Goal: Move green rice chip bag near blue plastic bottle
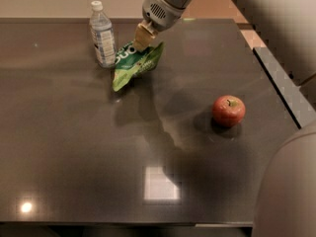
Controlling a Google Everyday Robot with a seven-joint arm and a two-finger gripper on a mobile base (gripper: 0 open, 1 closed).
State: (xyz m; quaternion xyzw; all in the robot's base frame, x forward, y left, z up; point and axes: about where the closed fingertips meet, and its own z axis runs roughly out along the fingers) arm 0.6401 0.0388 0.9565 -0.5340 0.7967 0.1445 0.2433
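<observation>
The green rice chip bag (pixel 134 63) hangs tilted just right of the blue plastic bottle (pixel 102 34), its lower tip close to or touching the dark tabletop. The bottle stands upright at the back left, clear with a white cap and pale label. My gripper (pixel 141 39) comes down from the upper right and is shut on the bag's upper edge. The bag's left edge is very close to the bottle's base.
A red apple (pixel 229 110) sits on the table's right side. The dark glossy table (pixel 74 157) has its right edge (pixel 276 83) next to a grey strip. A grey part of my body (pixel 286 191) fills the lower right corner.
</observation>
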